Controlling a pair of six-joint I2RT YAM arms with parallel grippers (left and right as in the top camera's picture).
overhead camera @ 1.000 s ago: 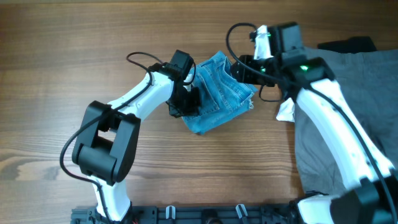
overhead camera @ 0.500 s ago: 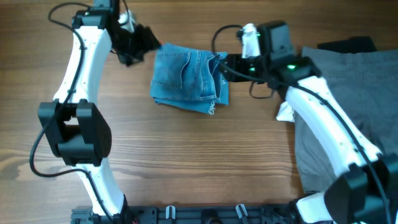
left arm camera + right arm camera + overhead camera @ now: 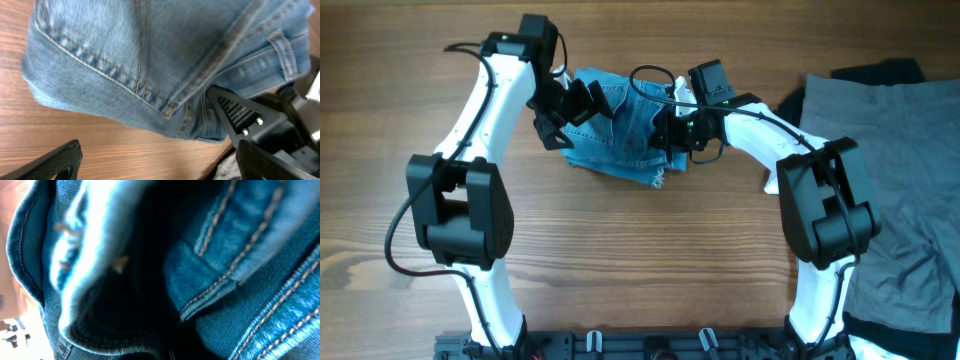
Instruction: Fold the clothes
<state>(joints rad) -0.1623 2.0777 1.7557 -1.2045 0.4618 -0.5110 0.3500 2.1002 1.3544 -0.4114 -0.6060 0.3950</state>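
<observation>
We are working on the folded light-blue jeans, which are lying as a compact bundle at the table's upper middle, their long axis running roughly from 9 to 3 o'clock in the overhead view. The left gripper is sitting at the bundle's 9 o'clock edge. Its wrist view is showing its fingers spread wide, with the denim fold lying ahead of and between them but not pinched. The right gripper is pressing into the 3 o'clock edge; its camera is filled with denim seams, but its fingers are shut, perhaps on a thin layer of cloth. Both arms are about equally near, one at each end. The wooden table is showing open wood at 6 o'clock of the bundle, which we are judging to be room enough for smoothing or shifting. The grey trousers are lying well apart at 3 o'clock.
</observation>
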